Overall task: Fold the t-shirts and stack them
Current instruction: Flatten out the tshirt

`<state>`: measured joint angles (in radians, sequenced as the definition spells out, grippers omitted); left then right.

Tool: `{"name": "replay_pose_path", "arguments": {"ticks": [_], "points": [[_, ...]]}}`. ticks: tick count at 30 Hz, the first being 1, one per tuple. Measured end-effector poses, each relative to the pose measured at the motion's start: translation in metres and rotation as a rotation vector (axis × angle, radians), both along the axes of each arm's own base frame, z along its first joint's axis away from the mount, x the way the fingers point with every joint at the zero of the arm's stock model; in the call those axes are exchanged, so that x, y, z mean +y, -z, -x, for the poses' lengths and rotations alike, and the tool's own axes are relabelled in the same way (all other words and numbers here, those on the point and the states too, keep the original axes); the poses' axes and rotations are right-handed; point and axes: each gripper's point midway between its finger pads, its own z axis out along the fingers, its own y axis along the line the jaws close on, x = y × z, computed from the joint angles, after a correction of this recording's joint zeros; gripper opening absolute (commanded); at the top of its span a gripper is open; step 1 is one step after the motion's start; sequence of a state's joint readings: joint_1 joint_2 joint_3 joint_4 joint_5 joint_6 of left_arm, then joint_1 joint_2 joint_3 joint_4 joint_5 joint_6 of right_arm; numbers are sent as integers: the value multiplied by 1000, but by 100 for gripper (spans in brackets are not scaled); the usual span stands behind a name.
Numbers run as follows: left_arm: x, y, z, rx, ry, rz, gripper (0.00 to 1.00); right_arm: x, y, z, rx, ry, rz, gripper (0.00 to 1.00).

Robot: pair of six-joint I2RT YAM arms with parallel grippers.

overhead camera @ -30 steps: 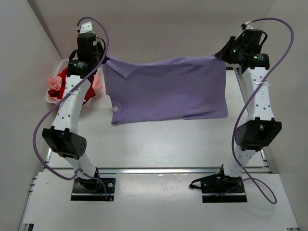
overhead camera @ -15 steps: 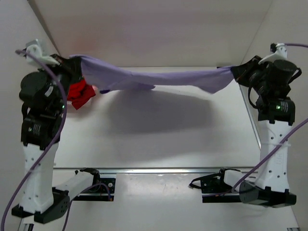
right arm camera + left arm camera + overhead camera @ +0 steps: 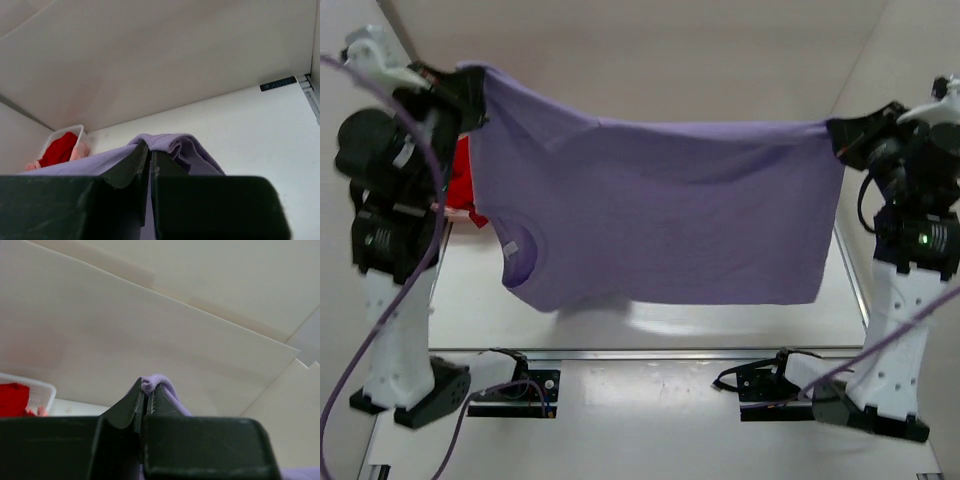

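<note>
Because the left tool at upper left and the right tool at right each pinched an upper corner, the lavender t-shirt hung spread mid-frame above the table, likely to straighten for folding.

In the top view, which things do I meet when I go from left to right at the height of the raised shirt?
left gripper → lavender t-shirt → right gripper
</note>
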<state>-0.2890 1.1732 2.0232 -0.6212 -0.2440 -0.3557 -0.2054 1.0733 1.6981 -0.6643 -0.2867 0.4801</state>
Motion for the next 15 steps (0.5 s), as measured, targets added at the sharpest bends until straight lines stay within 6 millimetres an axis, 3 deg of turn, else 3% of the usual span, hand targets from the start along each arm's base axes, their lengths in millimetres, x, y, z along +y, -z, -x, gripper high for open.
{"name": "replay_pose_path", "arguments": {"ticks": [3, 6, 8, 11, 14, 15], "points": [[-12, 0, -50, 15, -4, -6, 0, -10, -2, -42, 5, -9, -16, 0], [-26, 42, -119, 109, -10, -30, 0, -20, 34, -96, 86, -28, -49, 0], [-38, 92, -166, 211, -12, -58, 0, -25, 80, -141, 183, -42, -82, 0], [-55, 186, -231, 389, -14, -111, 0, -29, 166, -192, 361, -59, -133, 0], [-66, 282, -280, 560, -17, -164, 0, -28, 241, -225, 499, -83, -173, 0], [-69, 312, -294, 614, -23, -180, 0, -25, 263, -235, 542, -96, -187, 7]]}}
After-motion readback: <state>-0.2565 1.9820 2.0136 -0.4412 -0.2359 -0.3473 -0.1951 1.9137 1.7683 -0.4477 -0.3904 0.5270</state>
